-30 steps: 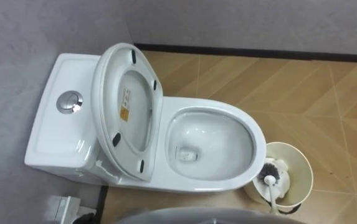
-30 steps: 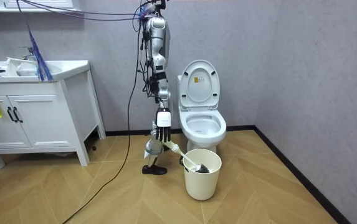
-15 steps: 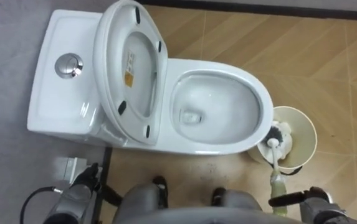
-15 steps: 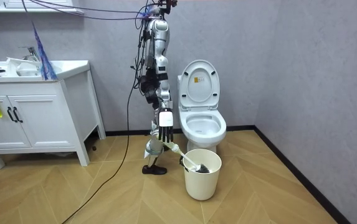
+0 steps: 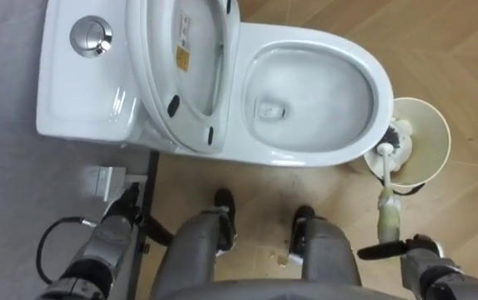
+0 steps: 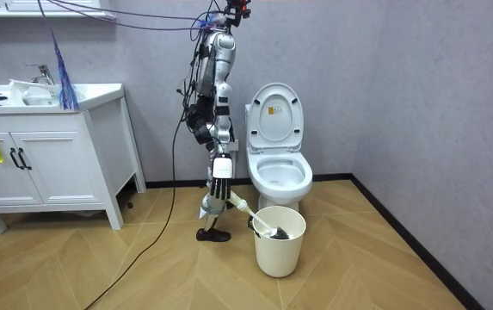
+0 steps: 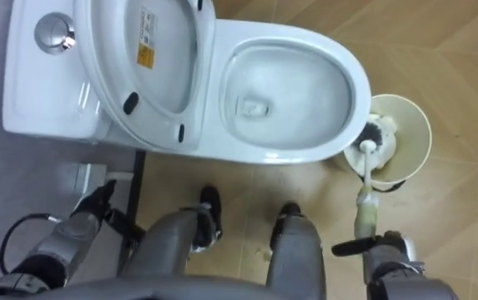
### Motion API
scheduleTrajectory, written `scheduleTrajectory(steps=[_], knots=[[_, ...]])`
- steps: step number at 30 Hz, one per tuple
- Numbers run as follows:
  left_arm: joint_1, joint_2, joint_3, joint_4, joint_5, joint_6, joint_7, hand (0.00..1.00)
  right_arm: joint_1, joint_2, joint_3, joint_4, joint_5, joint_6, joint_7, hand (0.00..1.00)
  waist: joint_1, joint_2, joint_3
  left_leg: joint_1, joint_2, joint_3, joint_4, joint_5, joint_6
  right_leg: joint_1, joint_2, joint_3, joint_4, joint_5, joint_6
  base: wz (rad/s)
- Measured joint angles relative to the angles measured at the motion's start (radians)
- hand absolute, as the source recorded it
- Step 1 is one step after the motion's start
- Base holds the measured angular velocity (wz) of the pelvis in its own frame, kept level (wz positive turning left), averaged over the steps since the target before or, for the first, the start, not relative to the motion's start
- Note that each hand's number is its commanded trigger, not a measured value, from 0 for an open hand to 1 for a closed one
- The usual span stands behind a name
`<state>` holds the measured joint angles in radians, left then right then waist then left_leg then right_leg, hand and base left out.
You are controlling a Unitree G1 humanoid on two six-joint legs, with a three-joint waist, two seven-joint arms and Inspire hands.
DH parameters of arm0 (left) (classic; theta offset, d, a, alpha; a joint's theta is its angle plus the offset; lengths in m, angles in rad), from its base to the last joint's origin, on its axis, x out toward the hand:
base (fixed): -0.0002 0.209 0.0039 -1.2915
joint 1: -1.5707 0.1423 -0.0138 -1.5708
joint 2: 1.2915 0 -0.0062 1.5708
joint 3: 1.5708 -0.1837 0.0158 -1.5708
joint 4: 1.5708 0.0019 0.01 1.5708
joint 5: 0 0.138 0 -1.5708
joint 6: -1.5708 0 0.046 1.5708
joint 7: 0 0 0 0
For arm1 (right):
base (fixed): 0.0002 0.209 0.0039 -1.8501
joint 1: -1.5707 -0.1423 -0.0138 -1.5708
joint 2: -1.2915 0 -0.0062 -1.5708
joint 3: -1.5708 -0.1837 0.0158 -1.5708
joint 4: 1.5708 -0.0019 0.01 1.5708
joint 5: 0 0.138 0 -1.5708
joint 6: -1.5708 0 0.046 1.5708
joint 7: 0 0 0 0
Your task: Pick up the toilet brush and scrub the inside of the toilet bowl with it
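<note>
Right hand [image 5: 420, 255], lower right, is open near the brush [image 5: 385, 208] at its handle end, likely light, stiff, wet-headed, in bin [image 5: 449, 140] by toilet [image 5: 322, 37]; left hand [image 5: 118, 221] relaxed.

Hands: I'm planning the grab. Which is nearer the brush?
The right hand, at lower right just below the brush handle; the left hand is at lower left, below the tank.

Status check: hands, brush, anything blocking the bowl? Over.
Left hand open, hanging idle. Right hand at end of brush handle, not gripping. Brush head in bucket beside toilet. Seat up, bowl unobstructed.
</note>
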<state>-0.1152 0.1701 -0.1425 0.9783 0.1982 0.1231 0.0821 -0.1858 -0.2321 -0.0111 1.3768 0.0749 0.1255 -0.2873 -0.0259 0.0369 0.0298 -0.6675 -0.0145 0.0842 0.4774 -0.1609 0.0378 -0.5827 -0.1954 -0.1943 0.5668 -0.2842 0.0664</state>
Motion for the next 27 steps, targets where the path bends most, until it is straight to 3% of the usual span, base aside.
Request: scheduleTrajectory(steps=[5, 12, 15, 19, 27], knots=[[-0.019, -0.002, -0.036, -0.071, -0.036, -0.001, 0.044, 0.00, -0.056, -0.028, 0.033, 0.001, 0.039, -0.002, -0.008, 0.00, 0.005, 0.007, 0.0084, -0.108, -0.002, -0.004, 0.062, -0.001, 0.002, -0.108, -0.012, -0.001, 0.075, -0.014, -0.008, 0.06], [-0.034, 0.000, -0.059, -0.147, -0.131, -0.003, 0.114, 0.00, -0.079, -0.032, 0.059, -0.021, 0.058, -0.002, -0.042, 0.00, 0.013, 0.013, 0.0119, -0.230, 0.001, -0.006, 0.141, -0.003, 0.002, -0.243, -0.024, 0.011, 0.182, -0.048, -0.024, 0.06], [-0.037, -0.030, -0.082, -0.188, -0.168, -0.017, 0.134, 0.00, -0.093, -0.040, 0.071, -0.021, 0.077, 0.000, -0.064, 0.00, 0.026, 0.014, 0.0124, -0.270, 0.002, 0.001, 0.166, -0.002, 0.001, -0.293, -0.032, 0.019, 0.229, -0.058, -0.031, 0.00], [-0.048, -0.071, -0.120, -0.243, -0.189, -0.061, 0.133, 0.00, -0.125, -0.066, 0.071, -0.030, 0.090, -0.005, -0.101, 0.00, 0.034, 0.013, 0.0130, -0.310, 0.003, -0.001, 0.199, -0.002, -0.001, -0.334, -0.032, 0.026, 0.265, -0.065, -0.036, 0.02], [-0.046, -0.068, -0.176, -0.255, -0.208, -0.073, 0.122, 0.00, -0.153, -0.092, 0.070, -0.082, 0.162, -0.028, -0.161, 0.00, 0.043, 0.013, 0.0130, -0.361, 0.009, -0.006, 0.254, -0.010, -0.004, -0.380, -0.028, 0.033, 0.321, -0.082, -0.040, 0.02]])
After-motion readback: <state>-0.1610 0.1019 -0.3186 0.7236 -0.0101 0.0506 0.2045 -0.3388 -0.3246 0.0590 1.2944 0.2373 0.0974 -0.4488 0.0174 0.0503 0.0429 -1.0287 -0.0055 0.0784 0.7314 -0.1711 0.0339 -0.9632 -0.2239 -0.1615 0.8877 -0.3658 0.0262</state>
